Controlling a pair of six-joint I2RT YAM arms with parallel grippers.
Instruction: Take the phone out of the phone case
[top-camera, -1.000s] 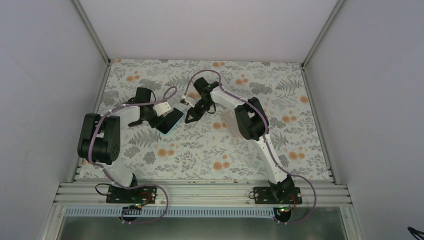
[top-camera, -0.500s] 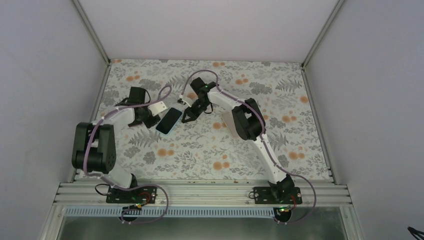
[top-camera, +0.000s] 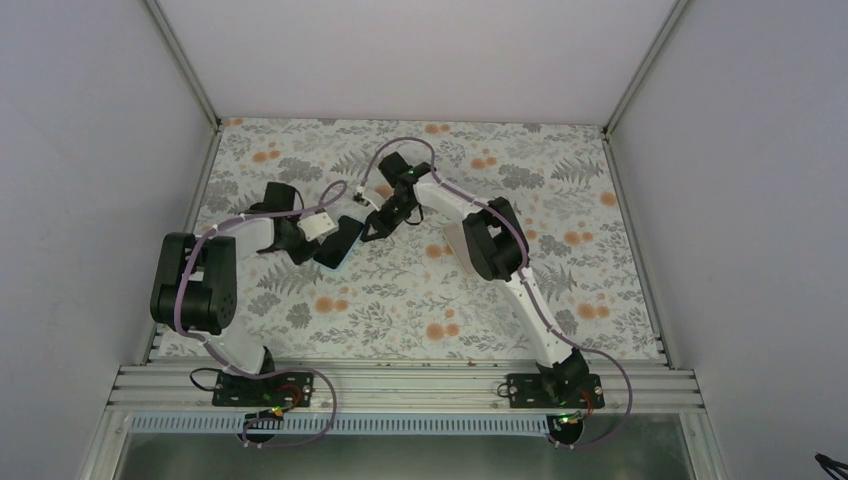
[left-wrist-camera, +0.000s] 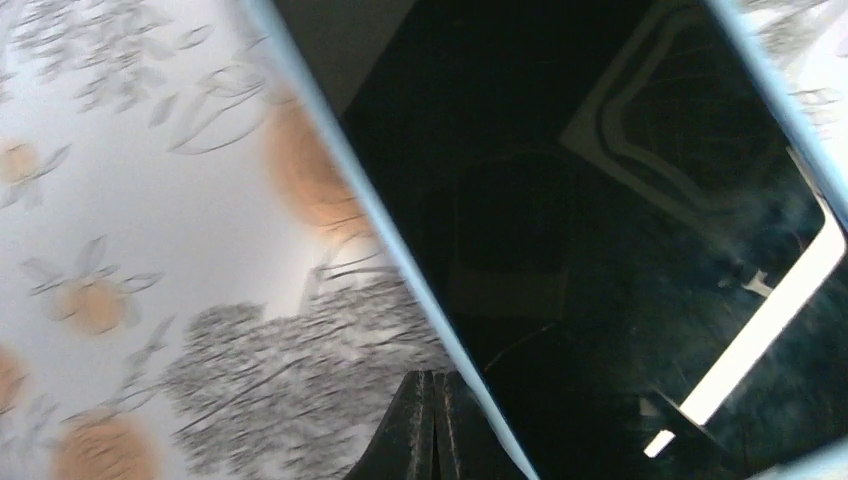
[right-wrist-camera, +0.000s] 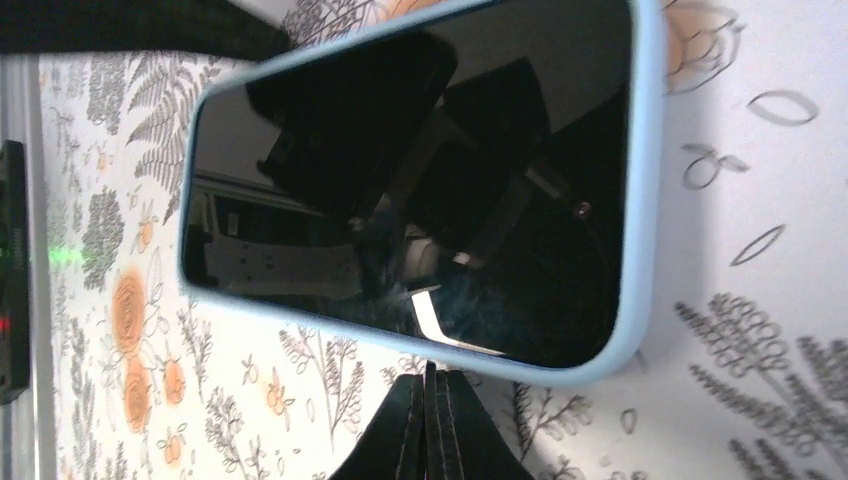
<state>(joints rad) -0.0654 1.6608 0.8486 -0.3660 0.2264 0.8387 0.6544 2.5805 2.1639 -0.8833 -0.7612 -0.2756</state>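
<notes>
Top external: floral table (top-camera: 600, 270) beneath phone (top-camera: 338, 243), plain pale walls (top-camera: 400, 50) around.

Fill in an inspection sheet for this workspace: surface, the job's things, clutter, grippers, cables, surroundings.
Surface: floral-patterned table, flat.
Job's things: phone lies screen up on the table, inside its light blue phone case; not yet taken out.
Clutter: a flat, pale pinkish rectangular thing by the right arm.
Grippers: left gripper and right gripper are both shut and empty, with tips at the case's long edges, one on each side; contact is unclear.
Cables: purple cables run along both arms.
Surroundings: plain white walls on three sides; metal rail at the near edge carries the arm bases.
</notes>
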